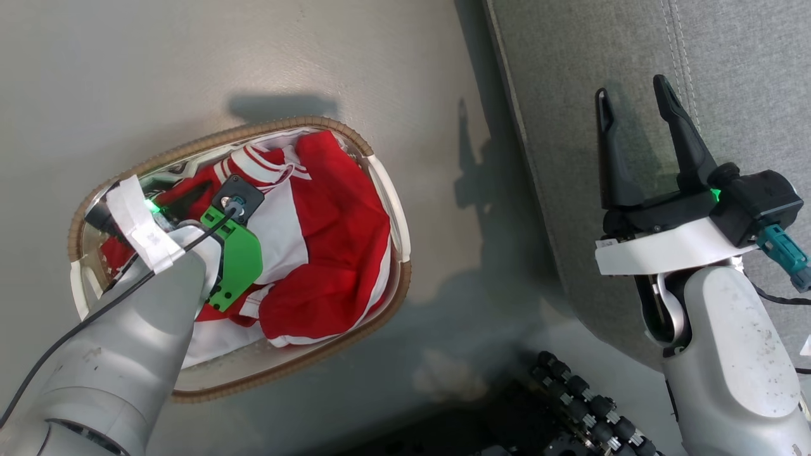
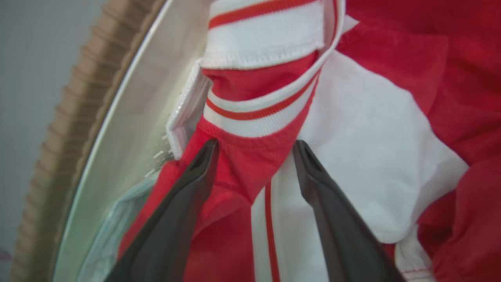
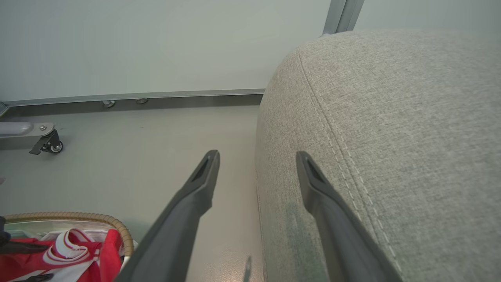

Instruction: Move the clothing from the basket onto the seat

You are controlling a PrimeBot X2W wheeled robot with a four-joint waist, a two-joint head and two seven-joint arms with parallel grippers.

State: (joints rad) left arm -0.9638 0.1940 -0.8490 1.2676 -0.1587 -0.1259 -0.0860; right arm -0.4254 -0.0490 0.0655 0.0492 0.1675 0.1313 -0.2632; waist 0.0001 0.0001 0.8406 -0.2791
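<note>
Clothing (image 1: 329,240): heaped in basket (image 1: 285,123), left-centre of head view
Seat (image 1: 570,158): right side, no garment on the visible part
Left gripper (image 2: 254,147): jaws wide, straddling a red fold, not yet closed
Right gripper (image 1: 630,88): jaws wide, empty, over seat edge
Remaining: grasp, lift, transfer, likely everything

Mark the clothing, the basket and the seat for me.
clothing (image 1: 336,215): head view, red panel of the top garment.
basket (image 2: 54,149): left wrist view, tan woven rim.
seat (image 3: 411,137): right wrist view, grey cushion top, right of the seam.
</note>
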